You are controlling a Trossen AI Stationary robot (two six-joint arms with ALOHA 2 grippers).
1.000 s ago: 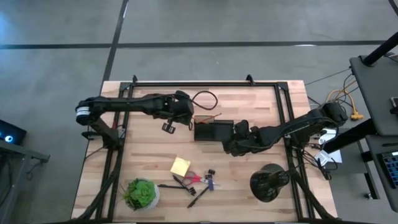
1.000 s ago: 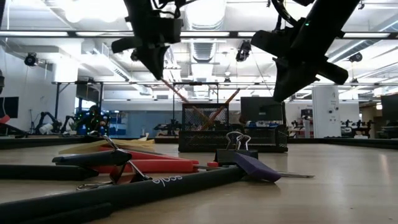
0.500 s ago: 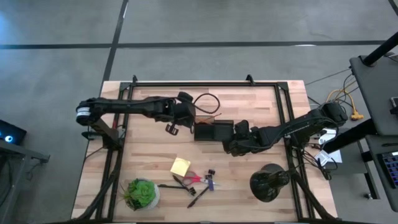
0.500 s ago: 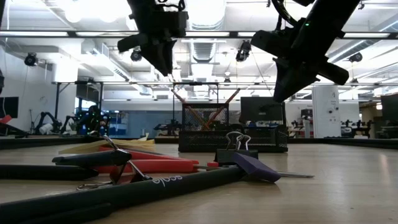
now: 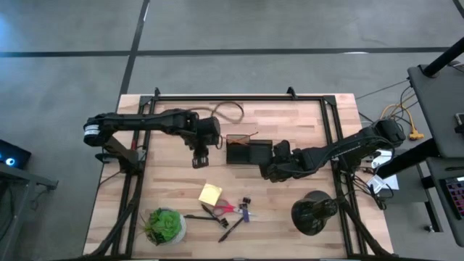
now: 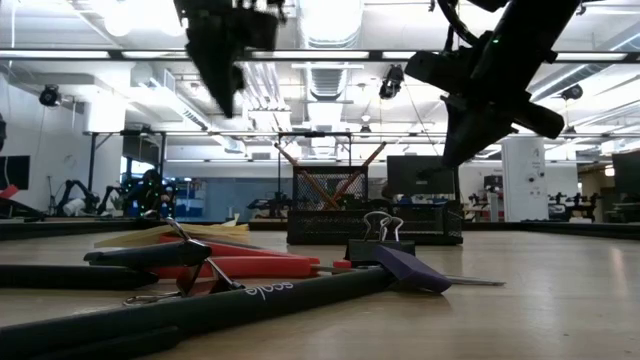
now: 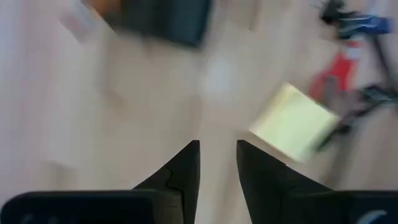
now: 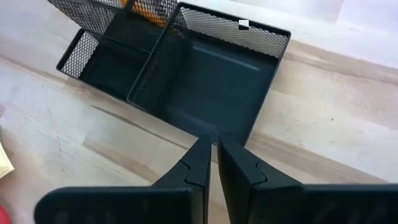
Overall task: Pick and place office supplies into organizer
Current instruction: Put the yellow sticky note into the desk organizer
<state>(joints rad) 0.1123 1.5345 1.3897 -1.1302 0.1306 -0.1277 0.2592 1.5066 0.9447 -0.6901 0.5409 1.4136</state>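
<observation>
**Left gripper hovering with parted fingers beside the organizer**

The left gripper (image 5: pixel 196 161) is hanging over bare wood, just left of the organizer (image 5: pixel 249 151), its fingers (image 7: pixel 186 171) standing slightly apart and holding nothing; the yellow sticky-note pad (image 7: pixel 293 122) is showing ahead of them in the left wrist view; the right gripper (image 5: pixel 267 171) is hovering at the organizer's right side, its fingers (image 8: pixel 200 163) pressed together and empty, pointing at the mesh box's large empty compartment; orange pencils (image 8: pixel 148 9) are standing in the tall compartment; the remaining office supplies are lying in a cluster nearer the table's front edge, well apart from the organizer: the red-handled scissors (image 5: pixel 224 209), the black pens (image 5: pixel 230 230), a binder clip (image 6: pixel 381 238) and the small purple piece (image 6: pixel 411 270); the green potted plant (image 5: pixel 164 225) is sitting at the front left, the round black domed object (image 5: pixel 314 212) at the front right.
</observation>
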